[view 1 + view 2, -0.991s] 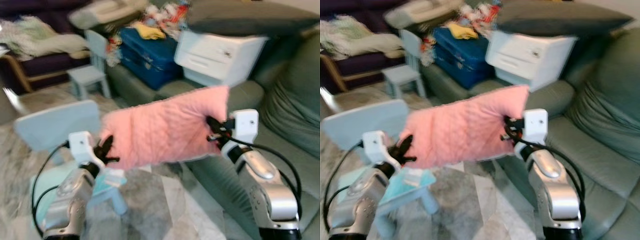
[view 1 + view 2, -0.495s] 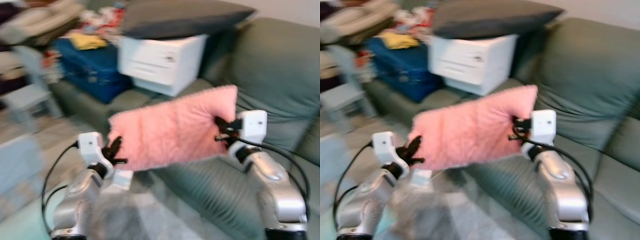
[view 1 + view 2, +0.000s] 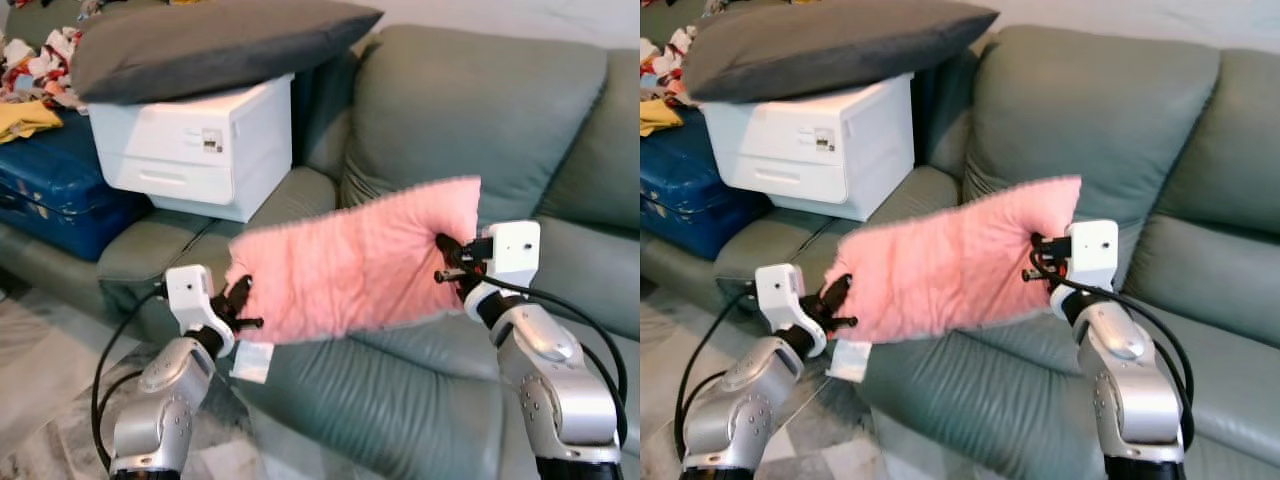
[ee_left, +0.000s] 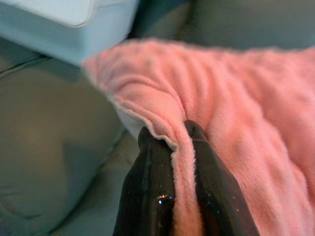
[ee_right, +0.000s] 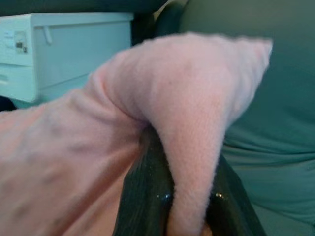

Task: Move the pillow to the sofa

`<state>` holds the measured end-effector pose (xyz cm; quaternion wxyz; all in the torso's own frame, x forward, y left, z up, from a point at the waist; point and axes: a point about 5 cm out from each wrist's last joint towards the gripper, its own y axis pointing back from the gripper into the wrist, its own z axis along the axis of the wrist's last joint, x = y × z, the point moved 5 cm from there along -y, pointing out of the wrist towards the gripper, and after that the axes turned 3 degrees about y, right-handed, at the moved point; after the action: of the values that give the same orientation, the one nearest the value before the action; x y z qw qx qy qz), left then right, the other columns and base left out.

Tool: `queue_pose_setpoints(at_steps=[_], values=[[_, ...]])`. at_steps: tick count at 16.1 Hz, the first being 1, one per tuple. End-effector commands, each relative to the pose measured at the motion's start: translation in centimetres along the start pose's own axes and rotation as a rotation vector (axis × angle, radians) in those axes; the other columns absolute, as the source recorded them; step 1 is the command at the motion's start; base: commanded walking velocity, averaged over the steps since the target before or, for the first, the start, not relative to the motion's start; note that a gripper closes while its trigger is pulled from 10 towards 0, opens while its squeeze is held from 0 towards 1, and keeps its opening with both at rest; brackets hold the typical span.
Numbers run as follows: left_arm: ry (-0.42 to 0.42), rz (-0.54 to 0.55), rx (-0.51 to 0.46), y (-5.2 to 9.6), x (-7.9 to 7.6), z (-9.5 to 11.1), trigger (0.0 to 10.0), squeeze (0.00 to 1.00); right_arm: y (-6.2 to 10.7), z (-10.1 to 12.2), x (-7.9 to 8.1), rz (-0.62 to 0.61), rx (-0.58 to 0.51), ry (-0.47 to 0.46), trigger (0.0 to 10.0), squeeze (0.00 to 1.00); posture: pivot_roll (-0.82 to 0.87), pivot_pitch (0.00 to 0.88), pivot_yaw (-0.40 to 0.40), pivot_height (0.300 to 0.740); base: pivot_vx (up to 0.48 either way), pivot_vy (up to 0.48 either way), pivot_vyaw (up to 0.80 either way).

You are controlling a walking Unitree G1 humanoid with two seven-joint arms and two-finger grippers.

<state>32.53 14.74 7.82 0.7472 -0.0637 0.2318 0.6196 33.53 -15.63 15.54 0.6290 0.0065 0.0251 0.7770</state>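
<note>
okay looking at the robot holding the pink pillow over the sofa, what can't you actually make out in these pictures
- Sofa seat behind the pink pillow: hidden by the pillow, head views.
- Writing on the white tag hanging below the pillow: too small.
- Label on the white storage box: too small.
- Blue suitcase: cut off by the left edge.
- Right end effector fingertips: buried in pillow fabric, right wrist view.

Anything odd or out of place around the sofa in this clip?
Yes: a white storage box sits on the green sofa's seat with a grey cushion lying tilted on top. The pink pillow hangs above the seat, pinched between the left gripper and right gripper.
</note>
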Motion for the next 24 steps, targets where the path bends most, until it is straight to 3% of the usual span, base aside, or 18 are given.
queue_pose_setpoints(at_steps=[1, 8, 18, 24], values=[[-0.016, 0.044, 0.033, 0.1, 0.8, -0.5, 10.0, 0.00, -0.1, 1.1, 0.9, 0.035, -0.041, 0.010, 10.0, 0.00, -0.07, 0.000, 0.009, 0.740, 0.000, 0.000, 0.00], [-0.031, 0.011, 0.030, 0.0, 0.1, -0.3, 10.0, 0.00, 0.0, 1.1, 1.0, 0.033, -0.040, 0.007, 10.0, 0.00, -0.07, 0.000, 0.011, 0.740, 0.000, 0.000, 0.00], [-0.106, -0.036, 0.081, 0.0, -0.3, -0.9, 10.0, 0.00, -0.1, 1.0, 0.9, 0.018, -0.041, 0.006, 10.0, 0.00, -0.07, 0.000, 0.019, 0.740, 0.000, 0.480, 0.00], [-0.122, -0.129, 0.085, 0.1, -2.5, -1.6, 10.0, 0.00, -0.1, 0.9, 0.6, -0.001, -0.035, 0.013, 10.0, 0.00, -0.07, 0.000, 0.023, 0.740, 0.000, 0.000, -0.09]])
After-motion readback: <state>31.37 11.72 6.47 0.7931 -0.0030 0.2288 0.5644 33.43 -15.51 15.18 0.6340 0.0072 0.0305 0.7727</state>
